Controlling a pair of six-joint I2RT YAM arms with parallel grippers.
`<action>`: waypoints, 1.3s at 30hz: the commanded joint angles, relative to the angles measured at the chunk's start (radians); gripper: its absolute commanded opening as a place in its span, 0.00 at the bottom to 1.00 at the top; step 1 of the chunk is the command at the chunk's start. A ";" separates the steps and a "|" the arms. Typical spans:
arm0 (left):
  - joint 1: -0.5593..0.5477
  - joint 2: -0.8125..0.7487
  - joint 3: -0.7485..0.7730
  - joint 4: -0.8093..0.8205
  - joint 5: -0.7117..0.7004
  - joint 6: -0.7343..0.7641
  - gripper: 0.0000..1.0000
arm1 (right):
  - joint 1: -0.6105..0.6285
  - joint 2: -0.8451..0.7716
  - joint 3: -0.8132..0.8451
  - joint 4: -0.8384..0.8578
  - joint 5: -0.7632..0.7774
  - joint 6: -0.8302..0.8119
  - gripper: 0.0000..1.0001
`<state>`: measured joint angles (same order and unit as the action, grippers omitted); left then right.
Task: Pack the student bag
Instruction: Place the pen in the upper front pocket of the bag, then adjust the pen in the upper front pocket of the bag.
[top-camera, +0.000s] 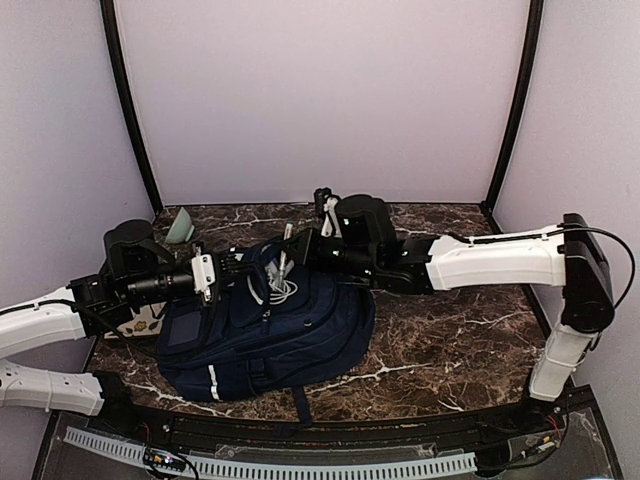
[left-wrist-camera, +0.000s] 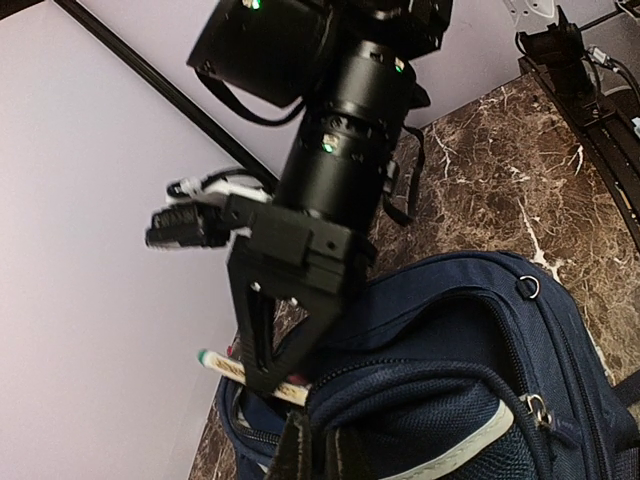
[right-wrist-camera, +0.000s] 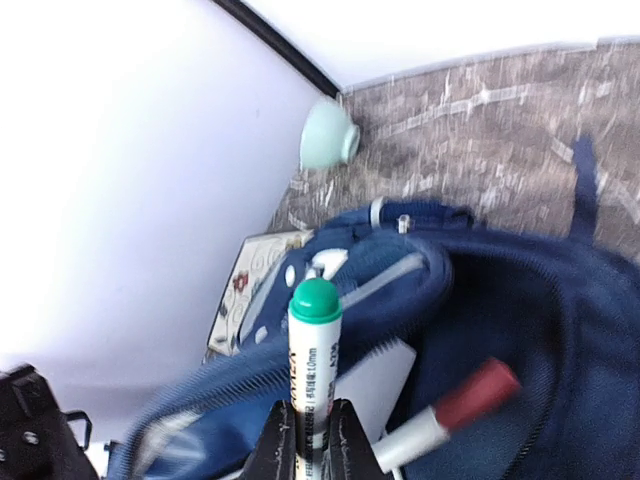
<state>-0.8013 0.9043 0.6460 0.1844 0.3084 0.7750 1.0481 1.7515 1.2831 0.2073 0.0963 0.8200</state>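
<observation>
Packing is in hand: a green-capped marker (right-wrist-camera: 314, 340) is gripped in the closed right pincer (right-wrist-camera: 312, 440), poised just above the open mouth of the student bag (top-camera: 270, 330), which lies on the worktop (top-camera: 450, 340) left of centre. The bag's rim appears pinched by the closed left pincer (left-wrist-camera: 315, 440), at its top edge. Next, lowering and release inside are called for.

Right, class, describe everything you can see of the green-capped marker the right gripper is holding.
The green-capped marker is a white barrel with black lettering and a rounded green cap, plastic by its look. The right gripper is shut on its barrel, cap end sticking out beyond the grip. It hangs over the open mouth of the student bag, above a red-capped marker lying inside. Whether it touches the bag is unclear.
</observation>
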 joint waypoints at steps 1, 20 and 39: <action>-0.004 -0.062 0.015 0.168 0.026 -0.028 0.00 | -0.007 0.049 0.010 0.059 -0.180 0.151 0.00; -0.004 -0.061 0.018 0.167 0.030 -0.030 0.00 | -0.034 0.035 0.241 -0.452 -0.121 -0.116 0.50; -0.004 -0.051 0.018 0.165 0.031 -0.031 0.00 | -0.014 -0.063 0.167 -0.842 -0.177 -0.163 0.29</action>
<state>-0.8005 0.8989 0.6384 0.1860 0.3031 0.7750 1.0195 1.6669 1.4681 -0.6052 -0.0326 0.6495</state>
